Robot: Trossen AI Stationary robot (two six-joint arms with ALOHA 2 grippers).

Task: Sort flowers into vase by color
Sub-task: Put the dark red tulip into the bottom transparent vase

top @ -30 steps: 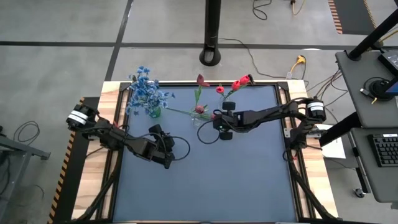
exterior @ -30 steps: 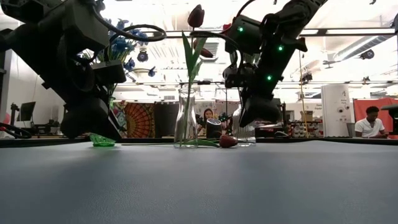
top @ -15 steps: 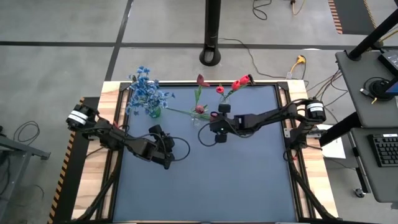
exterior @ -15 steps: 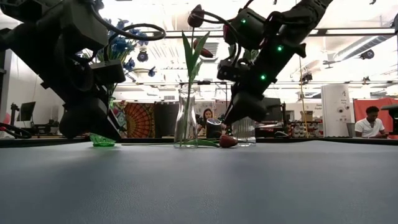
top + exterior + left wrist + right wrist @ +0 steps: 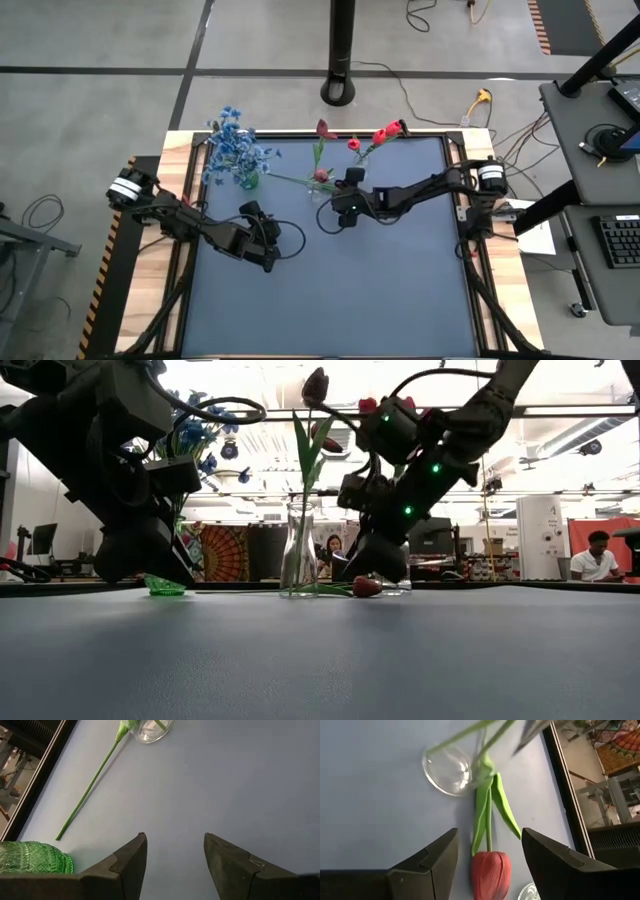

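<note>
A red tulip (image 5: 491,868) lies flat on the dark mat, bud beside the clear bottle vase (image 5: 451,769), its stem (image 5: 88,795) reaching toward the green vase (image 5: 29,858). My right gripper (image 5: 490,840) is open and hovers low over the bud (image 5: 366,587), one finger on either side, touching nothing. The clear vase (image 5: 298,550) holds two dark tulips upright. Blue flowers (image 5: 235,150) stand in the green vase (image 5: 247,181). My left gripper (image 5: 175,837) is open and waits over bare mat near the green vase.
A second clear vase (image 5: 361,163) with red blooms (image 5: 386,131) stands at the far edge, just behind my right gripper (image 5: 338,200). The mat's near half (image 5: 340,300) is bare. Wooden table rims and black frame rails run along both sides. People sit in the room beyond.
My right gripper has moved toward the table's left edge and down, closing in on the lying red tulip beside the clear vase. The flowers and vases have stayed where they were.
</note>
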